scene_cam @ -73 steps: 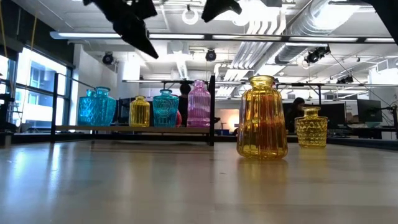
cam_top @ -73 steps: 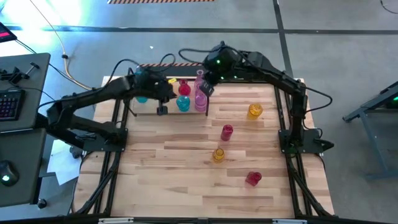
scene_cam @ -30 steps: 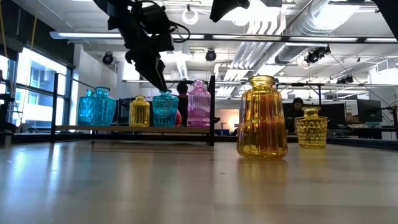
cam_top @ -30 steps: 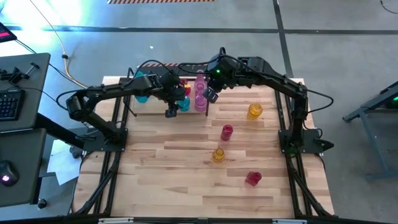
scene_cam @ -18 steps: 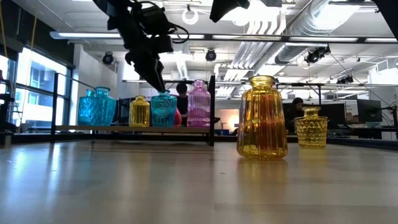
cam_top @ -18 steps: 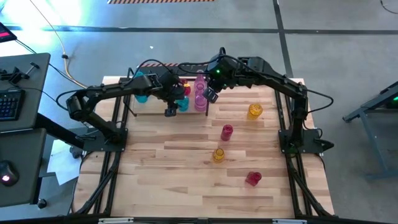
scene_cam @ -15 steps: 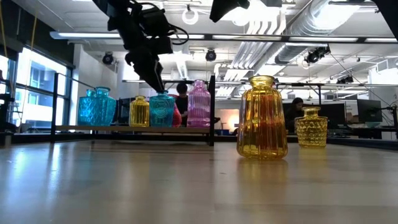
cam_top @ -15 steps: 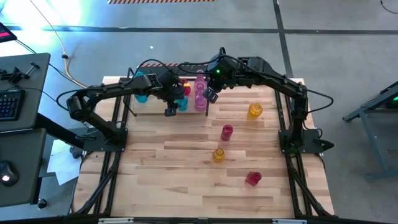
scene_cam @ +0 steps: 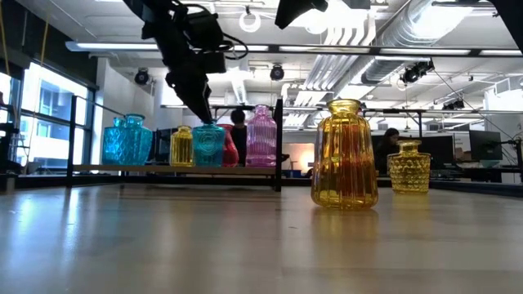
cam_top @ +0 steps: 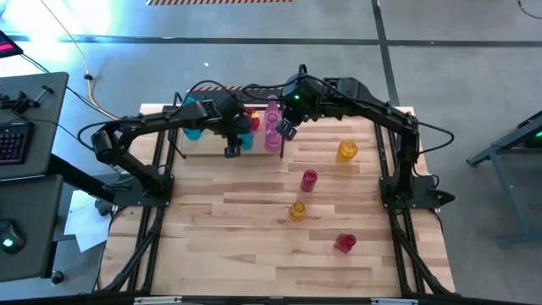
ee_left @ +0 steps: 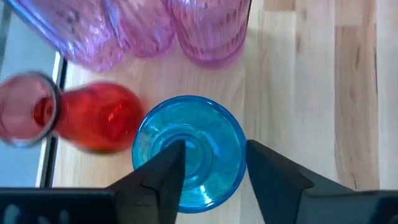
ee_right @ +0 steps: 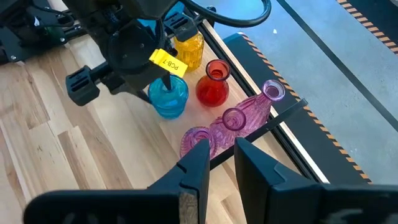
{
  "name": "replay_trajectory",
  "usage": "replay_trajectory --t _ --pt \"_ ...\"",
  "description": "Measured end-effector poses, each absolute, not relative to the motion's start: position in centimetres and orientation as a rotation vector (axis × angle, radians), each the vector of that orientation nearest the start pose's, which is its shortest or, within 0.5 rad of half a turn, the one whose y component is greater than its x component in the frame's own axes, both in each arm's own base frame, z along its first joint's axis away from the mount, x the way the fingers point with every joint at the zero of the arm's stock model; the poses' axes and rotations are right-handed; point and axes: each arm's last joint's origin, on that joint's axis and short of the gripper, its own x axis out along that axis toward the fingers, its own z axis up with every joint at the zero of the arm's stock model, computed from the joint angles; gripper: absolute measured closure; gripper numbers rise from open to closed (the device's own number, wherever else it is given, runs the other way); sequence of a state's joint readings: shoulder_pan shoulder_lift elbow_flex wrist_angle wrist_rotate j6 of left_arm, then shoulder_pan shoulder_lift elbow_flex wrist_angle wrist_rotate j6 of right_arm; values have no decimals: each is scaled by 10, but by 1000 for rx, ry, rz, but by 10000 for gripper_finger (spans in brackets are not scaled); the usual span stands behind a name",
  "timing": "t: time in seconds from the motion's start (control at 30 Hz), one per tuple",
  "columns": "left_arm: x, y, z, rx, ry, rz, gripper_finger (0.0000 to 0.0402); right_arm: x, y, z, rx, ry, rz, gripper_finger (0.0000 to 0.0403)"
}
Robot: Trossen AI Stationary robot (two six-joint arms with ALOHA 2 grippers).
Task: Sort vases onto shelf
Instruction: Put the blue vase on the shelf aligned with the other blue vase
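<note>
At the twelve o'clock edge of the table point(cam_top: 254, 254) the shelf point(cam_top: 178, 146) already carries most of the vases: in the low view two cyan ones at its nine o'clock end, a yellow vase point(scene_cam: 181, 146), then a cyan vase point(scene_cam: 208, 145), a red vase point(scene_cam: 228, 150) half hidden behind it, and the pink vases point(scene_cam: 261, 136) at the three o'clock end; the right wrist view shows three pink ones in a row. The left gripper point(ee_left: 208, 163) is over that cyan vase point(ee_left: 189, 149), one finger inside the mouth and the other outside the wall, the jaws closing on the rim but not yet holding the glass, which sits beside the red vase point(ee_left: 93, 118). The right gripper point(ee_right: 221, 165) hovers above the pink row with its fingers only slightly parted and nothing between them. Four vases are left on the open table: an amber vase point(cam_top: 347, 151) at about two o'clock, a pink-red vase point(cam_top: 309, 179) near the middle, a small yellow vase point(cam_top: 297, 210) just past it toward six o'clock, and a red vase point(cam_top: 344, 243) toward five o'clock. By that count the sorting looks roughly two thirds done, with the cyan one being settled now
</note>
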State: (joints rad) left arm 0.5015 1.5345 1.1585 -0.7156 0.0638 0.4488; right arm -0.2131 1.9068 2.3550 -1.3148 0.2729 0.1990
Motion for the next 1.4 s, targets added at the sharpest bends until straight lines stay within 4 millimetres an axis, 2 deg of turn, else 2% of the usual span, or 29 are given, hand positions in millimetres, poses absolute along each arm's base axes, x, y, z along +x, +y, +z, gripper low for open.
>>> replay_trajectory --t 0.3,0.53,1.2,1.4 --pt "253 147 249 17 1181 172 317 354 -85 440 148 829 -537 347" --pt "235 151 257 -39 1214 205 350 354 -85 440 148 829 -538 347" --pt "181 155 267 -209 1404 252 357 354 -85 440 146 828 -539 347" --pt "162 152 267 -241 1410 276 357 354 -85 440 147 829 -538 347"
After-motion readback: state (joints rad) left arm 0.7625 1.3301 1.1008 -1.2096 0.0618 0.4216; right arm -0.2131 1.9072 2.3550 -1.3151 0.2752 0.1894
